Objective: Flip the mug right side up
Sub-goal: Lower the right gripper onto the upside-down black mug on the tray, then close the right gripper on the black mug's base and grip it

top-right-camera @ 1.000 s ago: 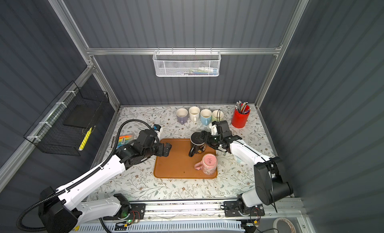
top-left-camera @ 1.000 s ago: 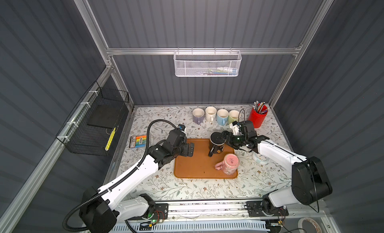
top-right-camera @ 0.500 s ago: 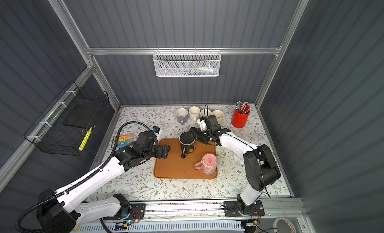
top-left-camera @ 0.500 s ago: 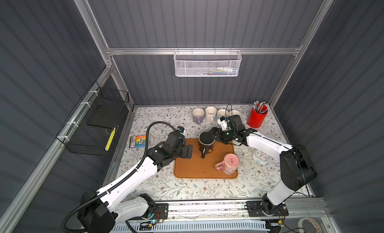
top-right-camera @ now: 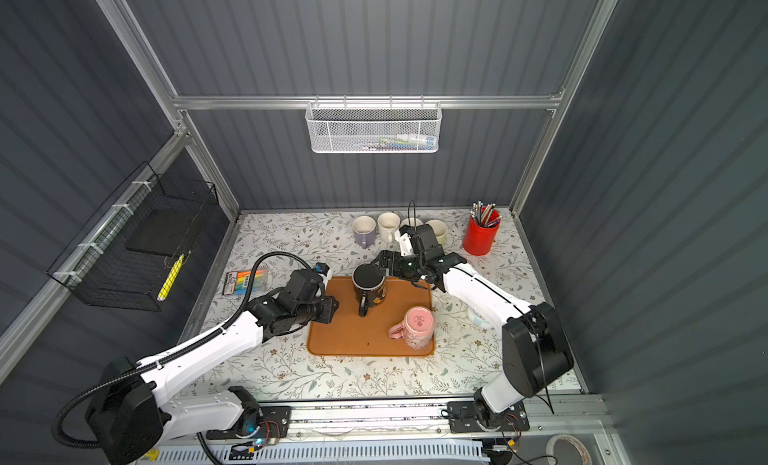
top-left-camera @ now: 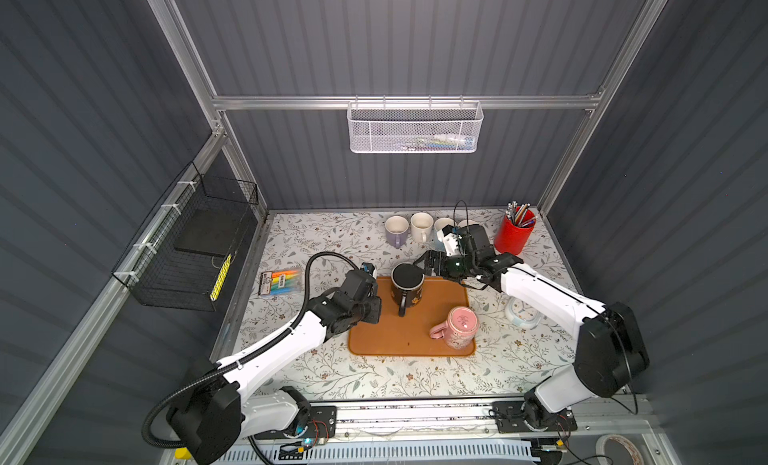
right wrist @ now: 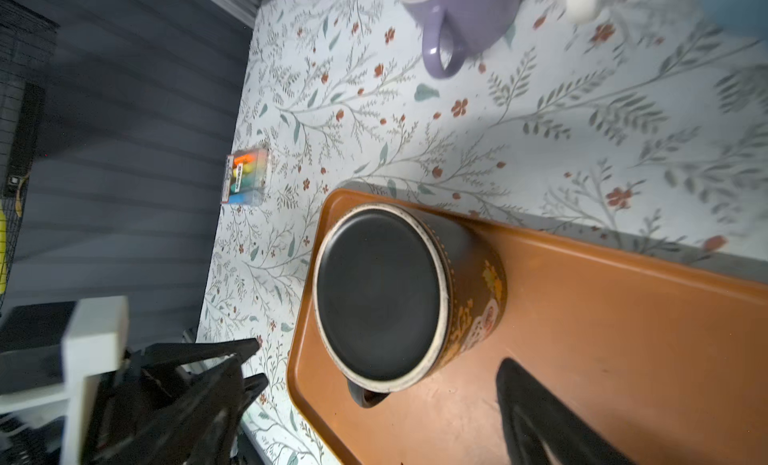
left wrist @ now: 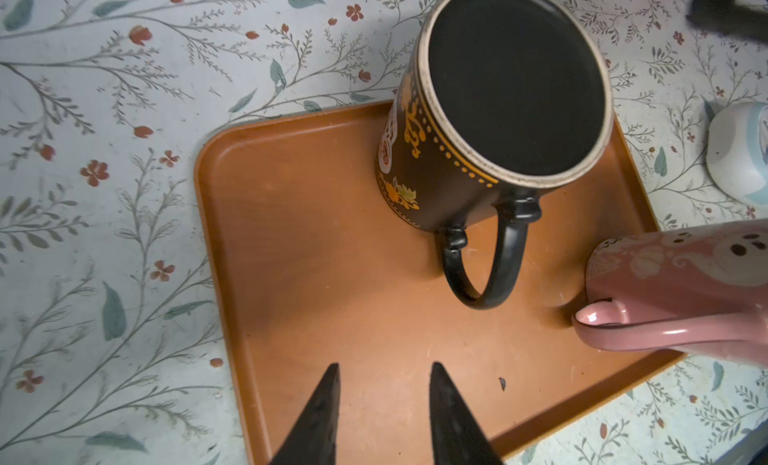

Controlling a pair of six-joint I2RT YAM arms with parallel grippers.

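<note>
Left wrist view: upside-down black mug, likely heavy, slippery, breakable; better gripped at handle; left gripper narrowly parted, empty; right gripper spread wide.

No text, brand or number can be read in any of the views. A round white and red emblem is seen on the side of the black mug, but its marks are too blurred to be made out. A label with dark print is carried on one end of the pack of coloured markers, and some dark marks are printed on the yellow strip inside the black wire basket; in both top views these are too small to be read
</note>
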